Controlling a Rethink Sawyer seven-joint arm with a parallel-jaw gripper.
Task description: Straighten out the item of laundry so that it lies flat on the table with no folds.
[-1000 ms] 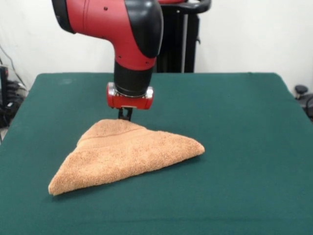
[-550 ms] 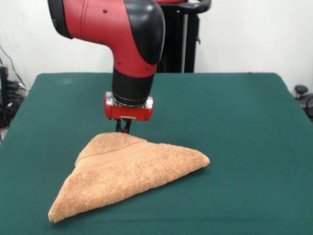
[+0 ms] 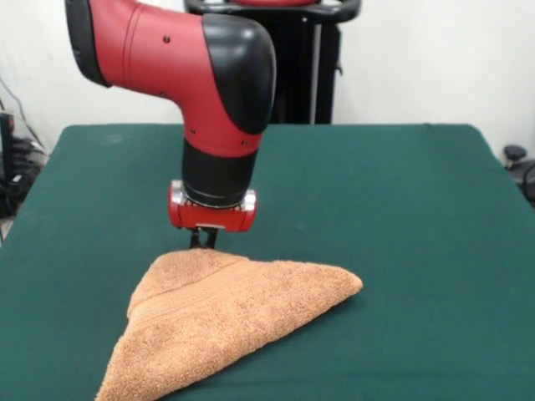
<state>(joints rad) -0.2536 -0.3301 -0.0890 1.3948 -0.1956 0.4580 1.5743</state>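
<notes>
I've got the gripper (image 3: 203,242) pinching the far corner of the towel (image 3: 226,313), which is folded over into a triangle.

From the front view I see the towel lying on the green table (image 3: 401,209), doubled on itself, one point reaching right, another running off the near edge at lower left. The jaws look clenched on the towel's far tip, right under the red wrist of the arm (image 3: 192,75). A woven band crosses the upper layer near that tip.
</notes>
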